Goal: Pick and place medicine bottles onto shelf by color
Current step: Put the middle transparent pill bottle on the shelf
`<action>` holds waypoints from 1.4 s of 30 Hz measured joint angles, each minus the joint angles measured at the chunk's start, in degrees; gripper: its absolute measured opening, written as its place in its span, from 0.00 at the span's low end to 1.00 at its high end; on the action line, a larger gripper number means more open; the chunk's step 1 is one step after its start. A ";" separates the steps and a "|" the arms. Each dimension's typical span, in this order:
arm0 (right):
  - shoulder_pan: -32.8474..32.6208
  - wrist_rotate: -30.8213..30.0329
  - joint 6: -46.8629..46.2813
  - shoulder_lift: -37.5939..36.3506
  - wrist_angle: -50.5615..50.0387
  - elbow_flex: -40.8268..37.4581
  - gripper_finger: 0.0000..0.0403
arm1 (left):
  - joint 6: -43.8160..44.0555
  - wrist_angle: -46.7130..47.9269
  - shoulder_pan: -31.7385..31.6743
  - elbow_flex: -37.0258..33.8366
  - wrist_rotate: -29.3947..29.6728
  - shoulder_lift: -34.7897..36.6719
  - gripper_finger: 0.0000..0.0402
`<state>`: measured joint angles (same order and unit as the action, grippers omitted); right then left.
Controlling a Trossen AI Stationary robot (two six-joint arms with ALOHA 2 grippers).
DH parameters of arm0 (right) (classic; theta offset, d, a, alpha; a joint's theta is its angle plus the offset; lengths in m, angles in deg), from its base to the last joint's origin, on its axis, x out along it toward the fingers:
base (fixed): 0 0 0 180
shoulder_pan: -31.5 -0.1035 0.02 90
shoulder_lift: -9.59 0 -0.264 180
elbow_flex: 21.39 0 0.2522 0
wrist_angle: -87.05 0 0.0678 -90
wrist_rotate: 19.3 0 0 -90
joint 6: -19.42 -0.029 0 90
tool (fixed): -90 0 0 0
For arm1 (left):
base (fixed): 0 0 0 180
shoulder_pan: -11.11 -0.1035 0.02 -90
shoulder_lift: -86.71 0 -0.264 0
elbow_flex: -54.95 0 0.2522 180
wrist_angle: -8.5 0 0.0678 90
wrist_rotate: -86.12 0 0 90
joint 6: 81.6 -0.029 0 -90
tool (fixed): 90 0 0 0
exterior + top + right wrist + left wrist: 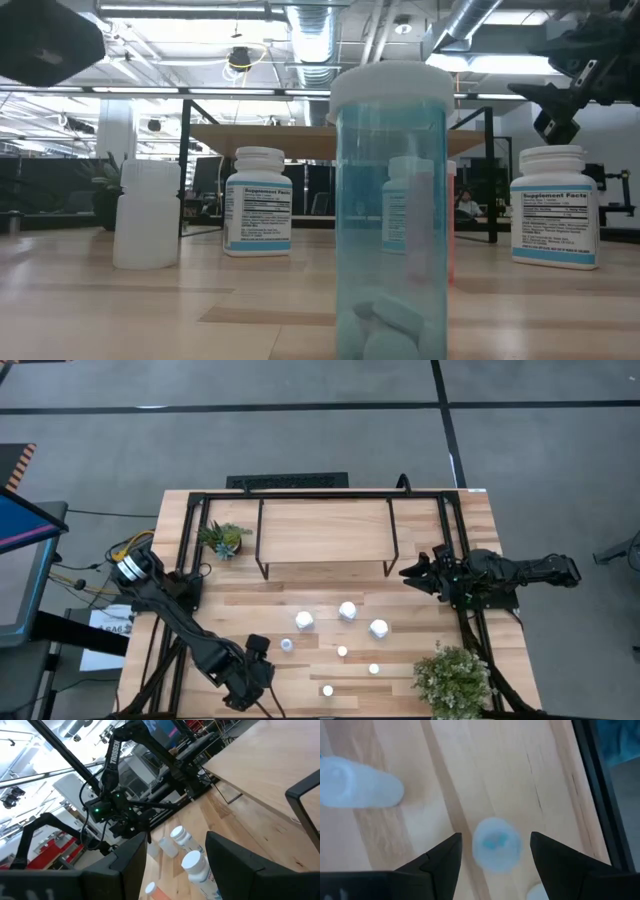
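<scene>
The left end effector [243,695] hangs low over the near-left part of the table [300,680]. Its fingers are partly open and hold nothing. In the left wrist view a small blue-tinted bottle [496,844] stands on the wood between the two dark fingers [442,857], touching neither, and a white bottle [360,785] stands farther off.

Further right, the bottles stand loose on the table in front of the shelf [325,530] — three bigger white ones [347,611] in a rough row, smaller ones nearer the front edge, among them one [327,690] close to the camera side. In the low view a clear blue vial [390,210] with a white cap fills the middle, with labelled white bottles [258,200] behind it. The shelf top carries no bottle.

A small green plant [222,539] sits by the shelf's left leg; a bigger one [455,678] occupies the near-right corner.

The right end effector [412,573] hovers just right of the shelf — fingers apart, empty.
</scene>
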<state>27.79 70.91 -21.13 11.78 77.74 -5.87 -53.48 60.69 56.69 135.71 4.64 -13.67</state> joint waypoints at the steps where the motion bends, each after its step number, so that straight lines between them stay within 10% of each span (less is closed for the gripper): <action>1: 0.00 0.00 0.00 0.00 0.14 0.00 0.56 | -0.27 0.59 0.08 -0.02 0.31 -0.08 0.55; 12: 0.00 0.00 0.00 0.00 0.46 0.00 0.56 | 0.26 -0.25 0.15 0.01 0.14 -1.42 0.54; 25: 0.00 0.00 0.00 0.00 0.30 0.00 0.56 | 10.60 -0.35 -2.23 0.43 -8.37 0.69 0.26; 42: 0.00 -0.09 0.00 0.00 0.48 0.00 0.56 | 9.76 31.13 -24.08 29.15 0.30 10.54 0.26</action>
<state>27.79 70.82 -21.13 11.78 78.21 -5.87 -43.72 91.81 32.61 164.86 4.93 -3.13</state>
